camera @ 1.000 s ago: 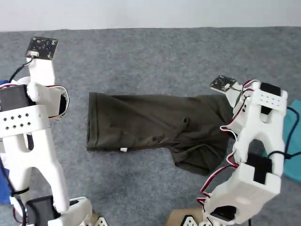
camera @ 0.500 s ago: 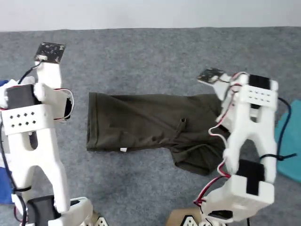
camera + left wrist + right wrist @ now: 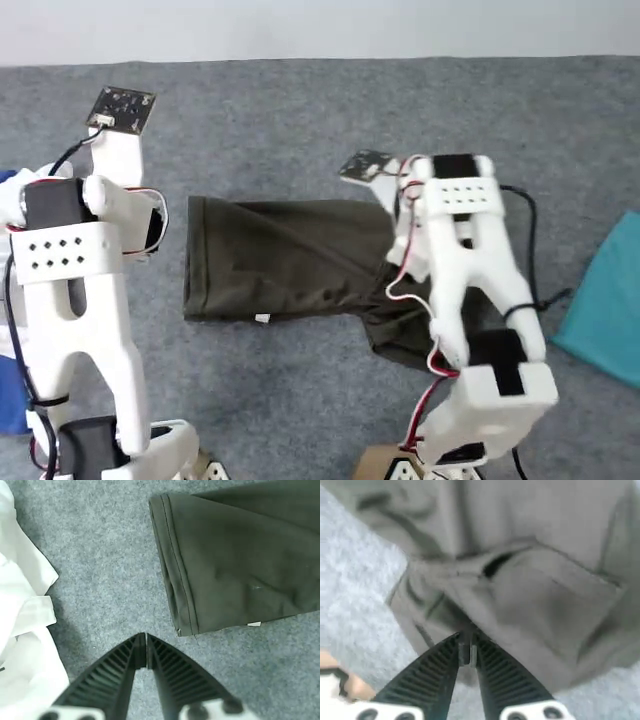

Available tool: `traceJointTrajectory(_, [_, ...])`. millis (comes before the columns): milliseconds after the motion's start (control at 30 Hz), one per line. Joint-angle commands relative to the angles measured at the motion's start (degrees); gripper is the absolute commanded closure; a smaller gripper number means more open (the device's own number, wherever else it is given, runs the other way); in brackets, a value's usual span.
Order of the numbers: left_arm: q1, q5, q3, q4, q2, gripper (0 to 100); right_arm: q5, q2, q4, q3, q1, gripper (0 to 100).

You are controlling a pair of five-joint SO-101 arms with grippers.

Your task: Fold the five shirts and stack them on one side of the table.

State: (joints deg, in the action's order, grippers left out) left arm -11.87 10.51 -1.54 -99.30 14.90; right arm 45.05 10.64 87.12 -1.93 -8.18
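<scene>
A dark olive shirt lies flat across the middle of the grey table, its hem toward the left arm. My right arm stands over the shirt's right part and hides it in the high view. In the right wrist view my right gripper is shut with a bunched fold of the olive shirt at its tips. My left gripper is shut with nothing in it, over bare carpet just off the hem corner of the olive shirt.
A white shirt lies crumpled close beside the left gripper. A teal shirt sits at the right edge, and a blue one at the left edge. Open grey carpet stretches behind the olive shirt.
My right arm has swung left from the shirt's right edge to over its middle-right part. The left arm has shifted slightly right. The teal shirt is more exposed.
</scene>
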Motion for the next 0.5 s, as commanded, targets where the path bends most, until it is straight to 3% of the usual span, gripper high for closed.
traceJointTrajectory(0, [0.18, 0.53, -0.13, -1.05, 1.93, 99, -3.08, 2.33, -3.91, 2.81, -2.59, 98.8])
traceJointTrajectory(233, [0.18, 0.53, -0.13, -1.05, 1.93, 99, -6.15, 7.78, -8.75, 3.25, -6.46, 98.8])
traceJointTrajectory(467, [0.62, 0.53, -0.13, -1.05, 2.29, 99, -6.15, 1.10, -4.18, 6.33, -6.02, 98.8])
